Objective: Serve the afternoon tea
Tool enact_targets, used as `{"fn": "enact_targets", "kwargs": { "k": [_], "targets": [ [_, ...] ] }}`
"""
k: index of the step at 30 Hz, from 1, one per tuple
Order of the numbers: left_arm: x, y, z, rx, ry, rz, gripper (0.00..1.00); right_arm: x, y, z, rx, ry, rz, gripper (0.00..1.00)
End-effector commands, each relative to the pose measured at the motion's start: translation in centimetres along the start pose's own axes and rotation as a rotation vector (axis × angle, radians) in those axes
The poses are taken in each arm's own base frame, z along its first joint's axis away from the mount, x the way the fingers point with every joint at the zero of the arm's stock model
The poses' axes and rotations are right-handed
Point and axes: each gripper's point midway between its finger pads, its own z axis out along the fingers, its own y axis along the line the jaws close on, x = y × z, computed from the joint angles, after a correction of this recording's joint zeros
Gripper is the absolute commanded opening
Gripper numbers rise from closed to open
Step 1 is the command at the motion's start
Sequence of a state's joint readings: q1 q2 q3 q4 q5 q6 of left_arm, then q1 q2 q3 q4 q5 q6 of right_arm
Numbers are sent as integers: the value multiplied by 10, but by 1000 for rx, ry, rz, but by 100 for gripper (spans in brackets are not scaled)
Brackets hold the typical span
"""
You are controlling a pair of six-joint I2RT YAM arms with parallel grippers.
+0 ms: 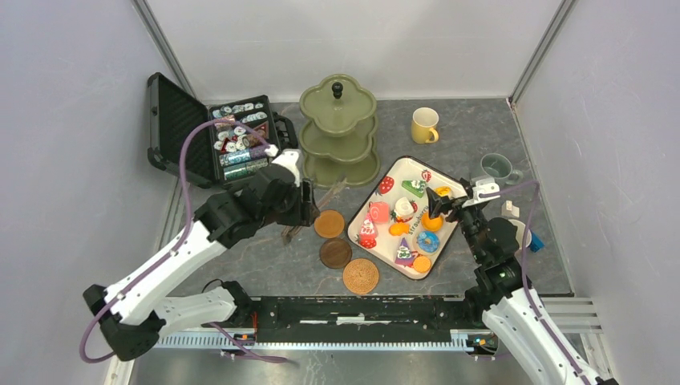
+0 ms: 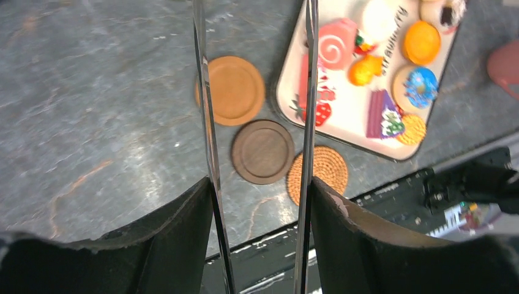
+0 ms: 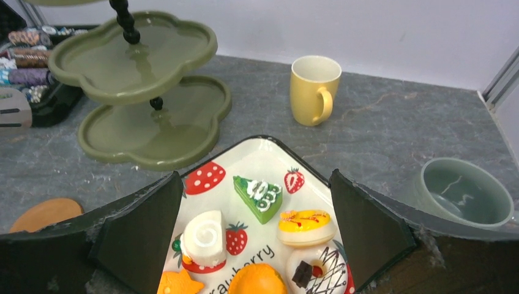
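Left claw (image 2: pixel 260 190) clamps thin tongs (image 2: pixel 311 92) — the blades may twist in it; right claw (image 3: pixel 256 177), jaws wide apart above the tray (image 3: pixel 245 160), may bump toy cakes (image 3: pixel 202 236).

The stand (image 3: pixel 134 61) loses its top tier past the upper edge in the right wrist view; the pink mug (image 2: pixel 505 64) (a mere sliver) and the tongs (image 2: pixel 311 92) are cut off in the left wrist view.

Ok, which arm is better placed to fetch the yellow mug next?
Right, probably. The right pincer is open and empty over the tray, with the yellow mug ahead of it on that side. The left pincer is closed on tongs over the coasters, farther from the mug.
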State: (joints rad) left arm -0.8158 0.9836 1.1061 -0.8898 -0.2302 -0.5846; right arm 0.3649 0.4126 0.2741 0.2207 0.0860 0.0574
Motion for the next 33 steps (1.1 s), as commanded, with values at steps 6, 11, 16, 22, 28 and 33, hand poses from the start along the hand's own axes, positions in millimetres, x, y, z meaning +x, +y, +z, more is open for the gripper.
{"fn": "enact_targets", "kwargs": {
  "k": [6, 11, 16, 22, 28, 33],
  "targets": [
    [5, -75, 34, 283, 163, 80, 62, -1, 3, 6, -7, 4, 12, 98],
    [5, -93, 39, 326, 174, 92, 62, 1, 2, 7, -4, 14, 14, 98],
    [8, -97, 51, 300, 184, 140, 60, -2, 2, 5, -1, 1, 15, 98],
    [17, -100, 66, 294, 231, 206, 59, -3, 1, 4, 2, -5, 19, 98],
    [27, -98, 75, 292, 272, 248, 58, -4, -1, 3, 13, -11, 19, 98],
    [32, -100, 85, 293, 294, 247, 57, -4, 1, 4, 4, -13, 20, 98]
  ]
}}
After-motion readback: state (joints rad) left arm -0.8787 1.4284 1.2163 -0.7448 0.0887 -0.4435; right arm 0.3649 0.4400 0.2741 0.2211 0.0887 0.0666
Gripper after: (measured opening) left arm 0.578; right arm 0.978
